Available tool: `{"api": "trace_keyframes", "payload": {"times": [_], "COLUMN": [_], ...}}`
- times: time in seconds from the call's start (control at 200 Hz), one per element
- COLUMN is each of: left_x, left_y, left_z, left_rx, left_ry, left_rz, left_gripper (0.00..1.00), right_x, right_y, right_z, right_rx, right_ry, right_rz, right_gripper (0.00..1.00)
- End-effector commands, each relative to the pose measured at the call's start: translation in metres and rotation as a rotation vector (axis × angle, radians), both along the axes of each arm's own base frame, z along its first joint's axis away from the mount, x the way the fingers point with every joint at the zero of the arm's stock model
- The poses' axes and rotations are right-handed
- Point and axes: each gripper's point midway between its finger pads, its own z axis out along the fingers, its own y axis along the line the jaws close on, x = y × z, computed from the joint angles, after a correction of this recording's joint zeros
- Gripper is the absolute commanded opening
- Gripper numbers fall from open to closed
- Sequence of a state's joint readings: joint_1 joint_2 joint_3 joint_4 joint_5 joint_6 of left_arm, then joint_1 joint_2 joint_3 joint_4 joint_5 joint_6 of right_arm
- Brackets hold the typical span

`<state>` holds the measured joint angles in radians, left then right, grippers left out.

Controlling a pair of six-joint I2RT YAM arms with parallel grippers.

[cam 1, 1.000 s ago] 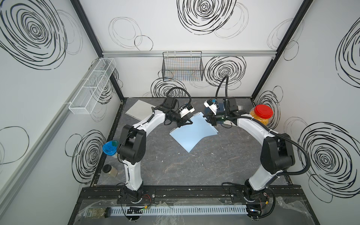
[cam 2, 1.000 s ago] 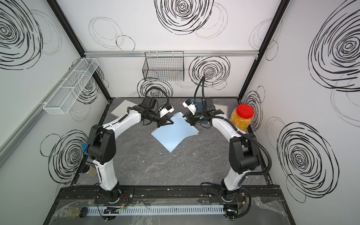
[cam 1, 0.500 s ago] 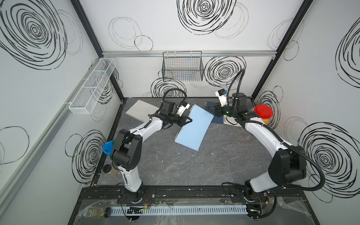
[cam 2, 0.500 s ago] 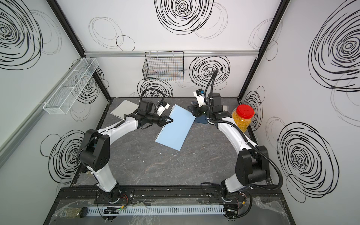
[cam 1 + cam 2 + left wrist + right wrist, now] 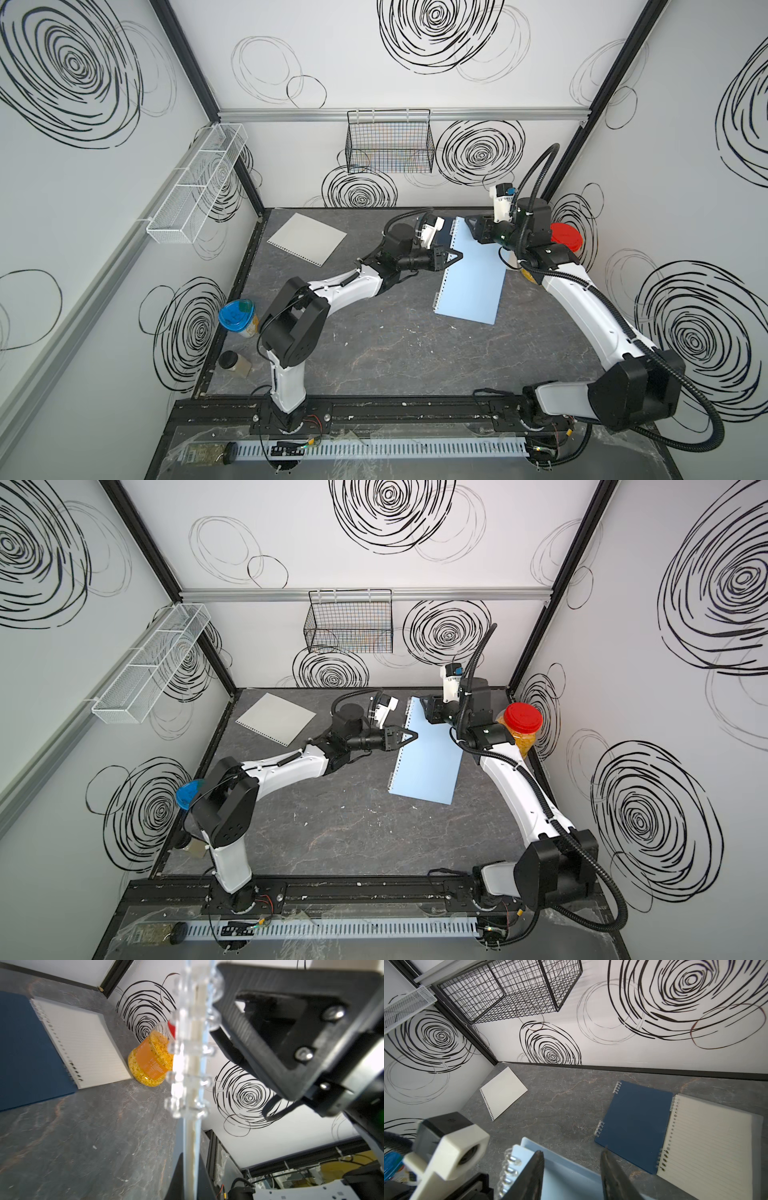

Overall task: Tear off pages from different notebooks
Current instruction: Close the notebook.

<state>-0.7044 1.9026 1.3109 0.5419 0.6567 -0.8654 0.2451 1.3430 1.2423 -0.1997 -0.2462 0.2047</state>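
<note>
In both top views the right gripper [image 5: 473, 227] no longer grips the light blue notebook [image 5: 471, 286]. A second ago it was closed on it together with the left gripper [image 5: 457, 254]; now its jaws stand apart just beside the notebook's far edge and hold nothing. Only the left gripper is clamped on the spiral side, and the notebook has swung from the middle of the tabletop [image 5: 374, 357] toward the right edge. I cannot tell whether its near corner touches the surface. I judge that the left gripper alone is carrying this notebook to the right to lay it down. One loose page [image 5: 306, 237] lies flat near the far left corner. In the left wrist view the light blue notebook is seen edge-on, with clear plastic rings. Behind it the dark blue notebook [image 5: 27, 1049] and the clear-cover notebook [image 5: 83, 1043] lie side by side, touching, near the far right corner, beside a jar [image 5: 150, 1061]. In the right wrist view the parted jaws straddle the blue cover without pressing it, and cream lined paper shows under the clear cover.
</note>
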Motion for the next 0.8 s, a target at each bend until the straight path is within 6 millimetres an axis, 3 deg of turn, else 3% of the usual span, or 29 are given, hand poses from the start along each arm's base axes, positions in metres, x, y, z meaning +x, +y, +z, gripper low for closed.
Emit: {"api": "trace_keyframes", "payload": {"times": [0.0, 0.245, 0.59, 0.791], "left_x": [-0.003, -0.023, -0.048, -0.045], "left_y": [-0.028, -0.063, -0.126, -0.132], "left_z": [0.042, 0.004, -0.021, -0.043], "left_rx": [-0.211, -0.288, -0.418, -0.427], "left_ry": [0.068, 0.271, 0.419, 0.451], "left_rz": [0.016, 0.085, 0.027, 0.106], "left_gripper": [0.00, 0.00, 0.00, 0.00], "right_x": [-0.002, -0.004, -0.004, -0.009], "right_y": [-0.013, -0.030, -0.035, -0.037], "right_z": [0.021, 0.049, 0.063, 0.061], "right_rx": [0.038, 0.057, 0.083, 0.086], "right_ry": [-0.002, -0.065, -0.090, -0.085], "right_rz": [-0.085, -0.158, -0.153, -0.145], "right_gripper": [0.47, 0.51, 0.52, 0.52]}}
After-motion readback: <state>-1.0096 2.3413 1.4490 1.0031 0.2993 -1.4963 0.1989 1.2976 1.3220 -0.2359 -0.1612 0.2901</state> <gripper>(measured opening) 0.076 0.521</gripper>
